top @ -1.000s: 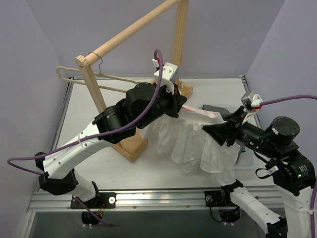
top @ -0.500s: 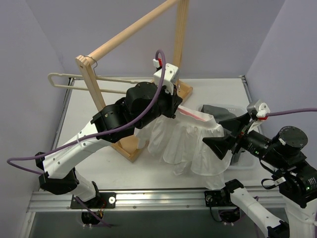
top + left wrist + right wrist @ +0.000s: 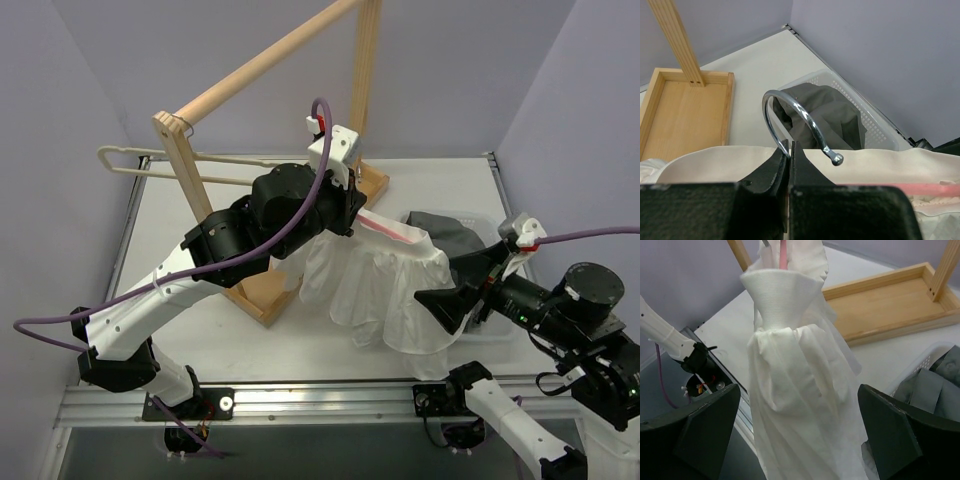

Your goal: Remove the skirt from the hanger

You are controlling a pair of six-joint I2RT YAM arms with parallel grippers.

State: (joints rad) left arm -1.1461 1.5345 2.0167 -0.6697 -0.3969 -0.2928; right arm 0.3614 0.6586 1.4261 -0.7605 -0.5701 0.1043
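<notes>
No readable text, labels, brands or numbers in any view.

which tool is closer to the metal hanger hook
Left. The left tool is shut on the hanger hook at its base; the right tool sits open around the far end of the skirt.

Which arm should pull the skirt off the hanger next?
Right, likely. The right hand is open, facing the skirt; the left hand is shut on the hanger hook.
</notes>
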